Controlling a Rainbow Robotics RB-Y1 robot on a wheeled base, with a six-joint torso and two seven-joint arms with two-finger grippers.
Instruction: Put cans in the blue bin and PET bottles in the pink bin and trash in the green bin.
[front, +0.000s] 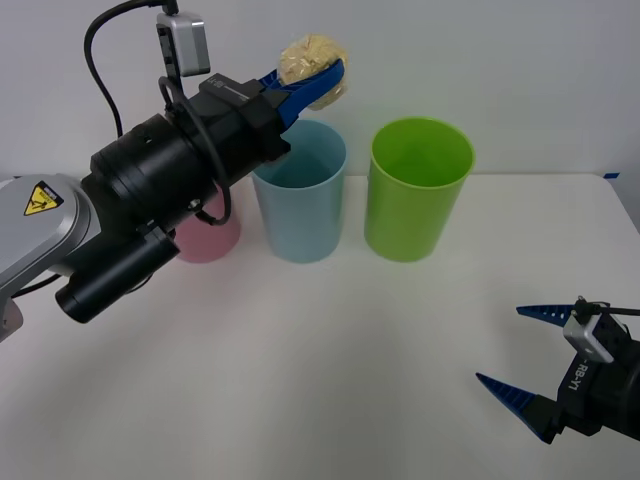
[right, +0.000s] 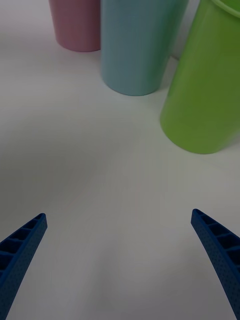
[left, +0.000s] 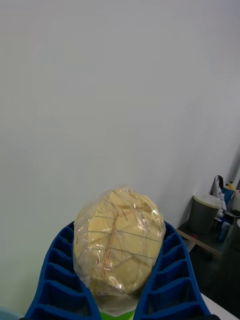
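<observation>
My left gripper (front: 322, 76) is raised high above the table and shut on the trash (front: 310, 58), a pale yellow wrinkly lump. It hangs over the far rim of the blue bin (front: 300, 192), toward the green bin (front: 416, 189). In the left wrist view the trash (left: 119, 245) sits wedged between my blue fingers (left: 60, 280). The pink bin (front: 207, 232) stands at the left of the row, mostly hidden behind my left arm. My right gripper (front: 525, 350) rests open low at the front right, with nothing between its fingers (right: 20, 250).
The three bins stand in a row at the back of the white table (front: 330, 370), with the pink bin (right: 75, 22), the blue bin (right: 137, 45) and the green bin (right: 205, 90) ahead of my right gripper. A white wall rises behind them.
</observation>
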